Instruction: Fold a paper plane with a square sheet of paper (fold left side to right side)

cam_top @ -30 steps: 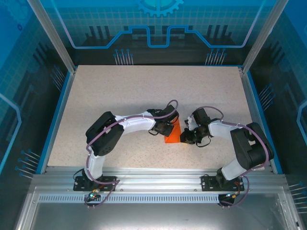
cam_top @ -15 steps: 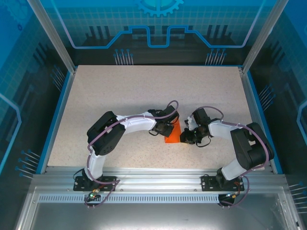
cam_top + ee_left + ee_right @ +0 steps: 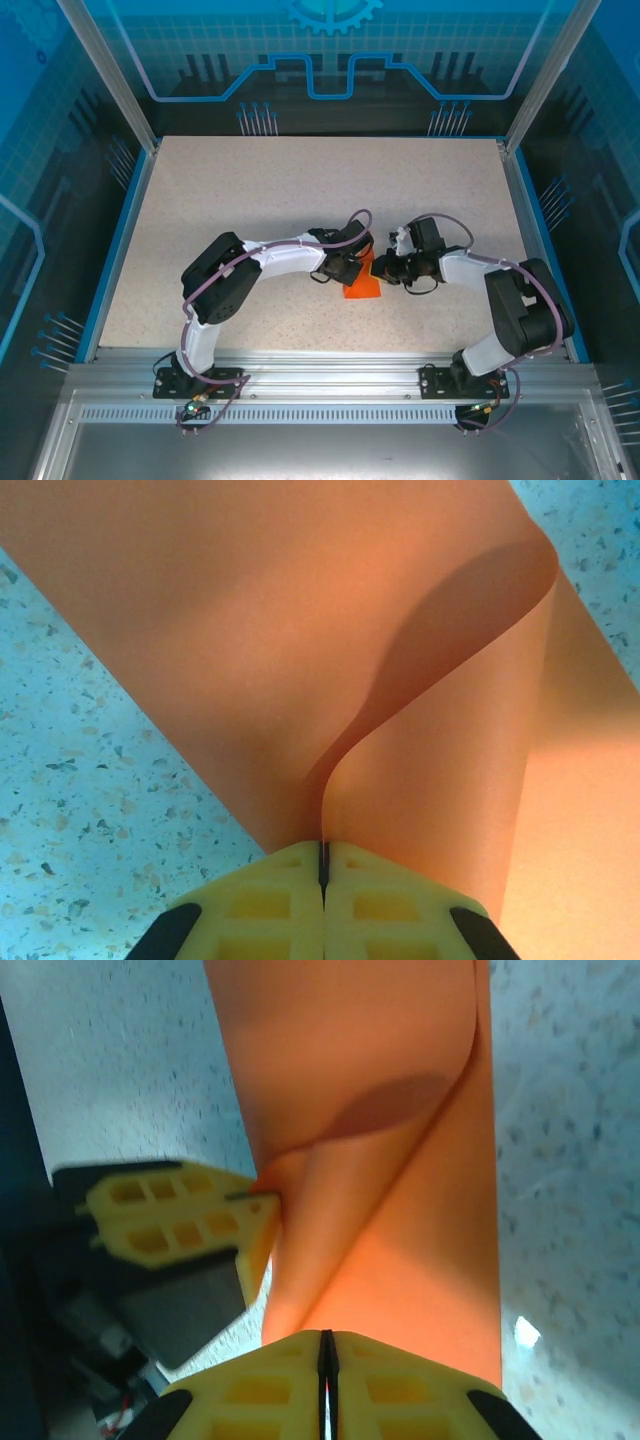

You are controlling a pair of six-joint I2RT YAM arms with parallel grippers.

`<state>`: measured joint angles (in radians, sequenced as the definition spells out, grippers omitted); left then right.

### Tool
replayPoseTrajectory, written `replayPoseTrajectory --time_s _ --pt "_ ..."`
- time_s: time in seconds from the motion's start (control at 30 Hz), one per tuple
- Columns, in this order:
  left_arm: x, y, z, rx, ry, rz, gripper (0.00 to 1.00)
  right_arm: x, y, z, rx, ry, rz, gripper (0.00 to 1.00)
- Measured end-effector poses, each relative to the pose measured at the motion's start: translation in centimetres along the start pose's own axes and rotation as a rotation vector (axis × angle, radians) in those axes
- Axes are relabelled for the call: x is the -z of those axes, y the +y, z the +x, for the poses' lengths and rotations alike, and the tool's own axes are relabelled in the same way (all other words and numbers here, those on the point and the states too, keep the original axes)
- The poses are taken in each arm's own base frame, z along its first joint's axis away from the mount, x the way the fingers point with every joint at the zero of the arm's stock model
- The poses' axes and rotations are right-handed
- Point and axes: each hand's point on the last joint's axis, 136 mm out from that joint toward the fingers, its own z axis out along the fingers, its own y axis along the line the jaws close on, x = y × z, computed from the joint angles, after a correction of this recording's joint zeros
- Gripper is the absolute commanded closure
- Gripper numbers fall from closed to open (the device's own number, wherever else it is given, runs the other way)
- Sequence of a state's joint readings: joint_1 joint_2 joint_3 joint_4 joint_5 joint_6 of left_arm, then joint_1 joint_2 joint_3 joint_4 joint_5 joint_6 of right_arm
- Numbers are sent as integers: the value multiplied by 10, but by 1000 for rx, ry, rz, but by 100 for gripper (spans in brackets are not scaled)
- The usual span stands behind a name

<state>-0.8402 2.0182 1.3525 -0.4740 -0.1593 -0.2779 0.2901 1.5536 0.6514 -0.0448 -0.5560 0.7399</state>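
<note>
**Item: paper (image 3: 360, 290).** Lies near the front middle of the table (image 3: 300, 190), between the two arms, partly raised off the surface.

**Progress.**
- The sheet is bent over on itself in a soft, rounded curl. One layer arches above another, and no flat crease has been pressed along that bend.
- There is no pointed dart shape yet, so I judge this an early or middle fold.
- Left to do: flatten and crease this fold, then make the later folds (how many creases it already has cannot be told from here).

**Left claw (image 3: 323, 855).** Pads are pressed together with no gap. A paper edge runs straight into the seam between them, so it is pinching the paper.

**Right claw (image 3: 325, 1345).** Pads are slightly open, with the paper beneath the tips. It holds nothing and is moving above the paper, close to the left claw's fingers.
</note>
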Motion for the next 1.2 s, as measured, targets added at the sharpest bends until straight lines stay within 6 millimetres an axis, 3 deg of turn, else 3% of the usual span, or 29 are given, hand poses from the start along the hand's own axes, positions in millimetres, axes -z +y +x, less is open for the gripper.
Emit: replayPoseTrajectory --time_s 0.4,1.2 --pt "0 0 0 0 0 0 93 -22 16 -24 -29 -9 -17 89" --pt "0 -1 0 -1 1 4 91 -32 -15 -20 1 26 147 89"
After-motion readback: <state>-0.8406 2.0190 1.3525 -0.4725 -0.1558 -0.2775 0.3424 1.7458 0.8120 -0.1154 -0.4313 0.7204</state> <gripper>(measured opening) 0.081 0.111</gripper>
